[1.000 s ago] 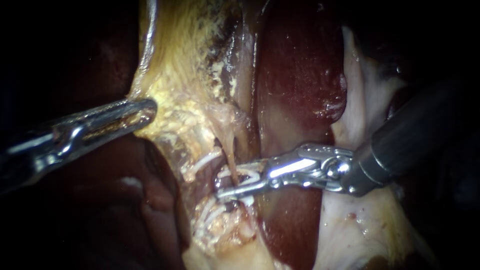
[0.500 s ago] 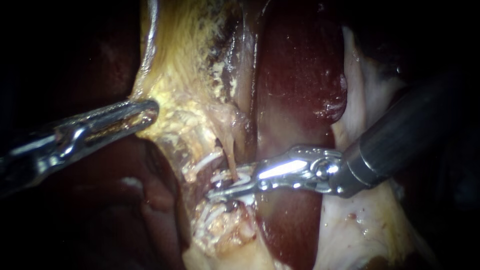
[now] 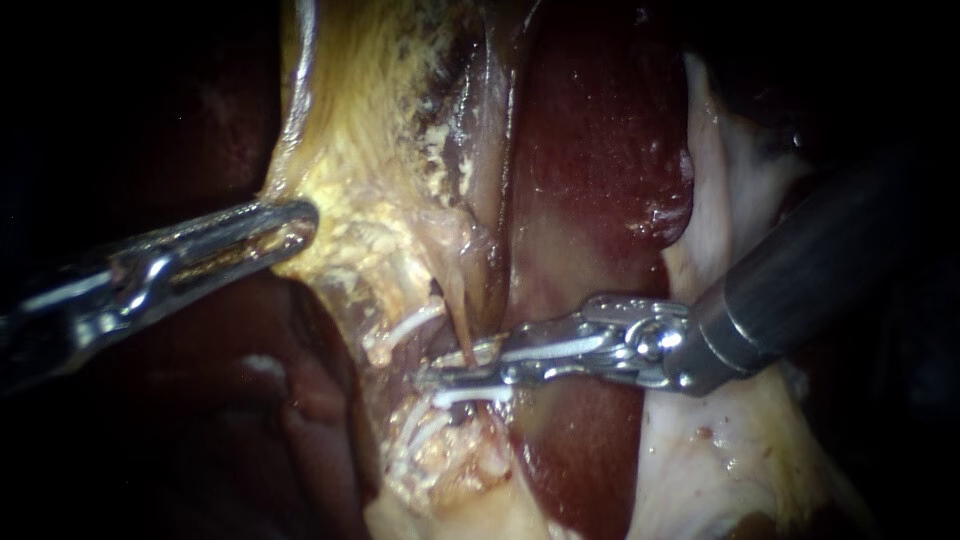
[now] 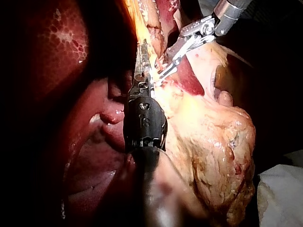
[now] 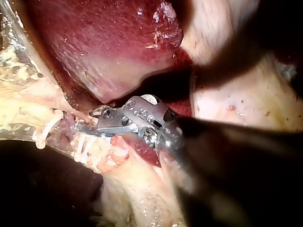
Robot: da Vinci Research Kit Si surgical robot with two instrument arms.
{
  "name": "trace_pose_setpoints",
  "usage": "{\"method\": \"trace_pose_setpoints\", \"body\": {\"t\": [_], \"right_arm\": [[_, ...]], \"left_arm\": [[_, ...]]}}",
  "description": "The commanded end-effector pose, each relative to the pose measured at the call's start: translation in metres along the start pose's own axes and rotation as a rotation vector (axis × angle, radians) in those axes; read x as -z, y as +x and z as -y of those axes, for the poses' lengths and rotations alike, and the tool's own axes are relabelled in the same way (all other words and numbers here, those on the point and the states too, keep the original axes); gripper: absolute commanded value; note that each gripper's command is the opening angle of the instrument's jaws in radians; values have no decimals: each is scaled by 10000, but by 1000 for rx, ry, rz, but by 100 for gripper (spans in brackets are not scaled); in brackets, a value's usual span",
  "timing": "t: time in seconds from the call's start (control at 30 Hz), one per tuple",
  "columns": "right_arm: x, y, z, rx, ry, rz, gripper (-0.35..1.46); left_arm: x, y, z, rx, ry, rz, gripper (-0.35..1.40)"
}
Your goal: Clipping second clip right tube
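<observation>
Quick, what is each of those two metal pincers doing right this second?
Left instrument: jaws shut on the yellowish tissue.
Right instrument: jaws shut on the tube.

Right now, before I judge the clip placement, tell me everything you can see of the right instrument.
The right instrument has a dark, smooth shaft entering from the upper right, a shiny metal wrist and a slim silver tool with two long jaws. It lies almost level across the dark red liver. The jaws stand nearly together, gripping a thin tan tube from two sides, just above a white clip.
</observation>
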Motion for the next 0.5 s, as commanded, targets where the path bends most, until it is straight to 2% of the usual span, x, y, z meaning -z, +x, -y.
{"method": "trace_pose_setpoints", "body": {"t": [0.03,0.5], "right_arm": [[-1,-2,-2,1,-6,6,-35],[-2,-3,-4,3,-9,9,-35]], "left_arm": [[0,0,0,0,1,0,-35],[0,0,0,0,1,0,-35]]}}
